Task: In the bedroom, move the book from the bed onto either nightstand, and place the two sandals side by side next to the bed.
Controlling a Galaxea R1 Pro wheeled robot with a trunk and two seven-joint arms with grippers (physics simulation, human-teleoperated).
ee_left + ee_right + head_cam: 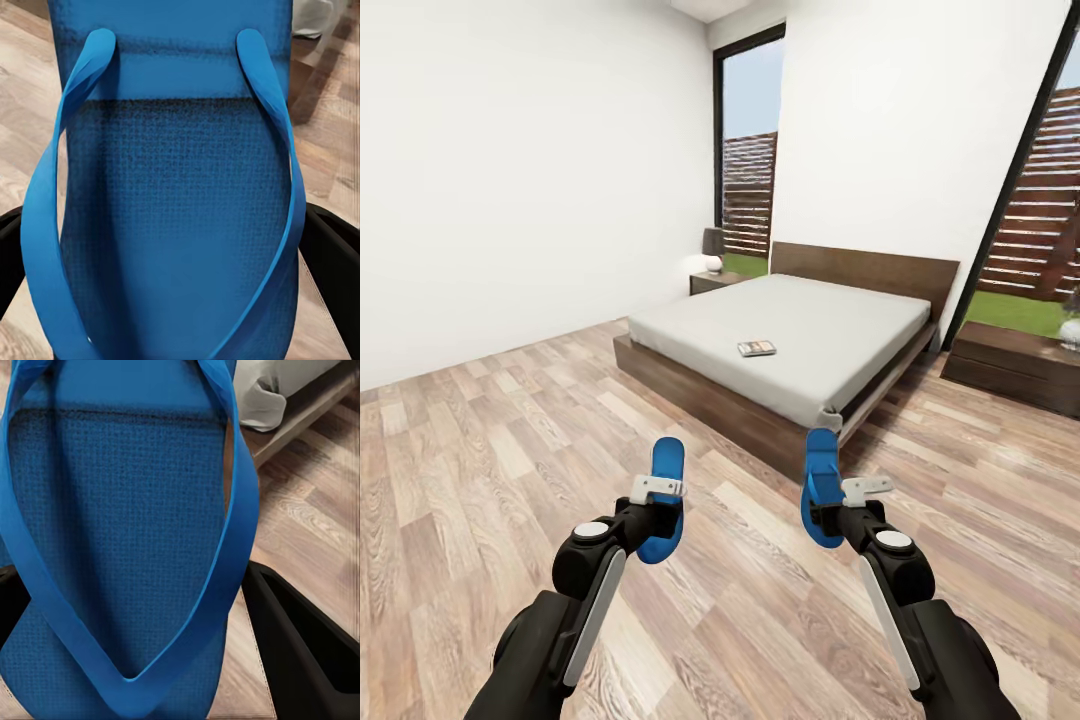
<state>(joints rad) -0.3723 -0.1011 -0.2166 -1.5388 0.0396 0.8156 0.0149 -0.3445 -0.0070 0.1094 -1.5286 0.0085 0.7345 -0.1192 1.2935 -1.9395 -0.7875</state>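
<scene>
1. The left sandal (665,500) sits clamped in the left gripper (656,520), which is closed on its toe end so the heel points toward the bed (790,340); the left wrist view shows the sole (176,210) between dark fingers (334,262).
2. The right sandal (822,487) is held the same way by the right gripper (830,517), closed on it, with a finger (300,637) beside the sole (112,532).
3. Both are carried above the wood floor (480,450), near the bed's foot corner, likely so they can be set down together, side by side.
4. The book (756,348) lies flat on the mattress, untouched, well apart from both arms.
5. One nightstand (712,281) stands beside the headboard under a lamp (714,247); another (1015,365) is across the bed, either a possible spot for the book.
</scene>
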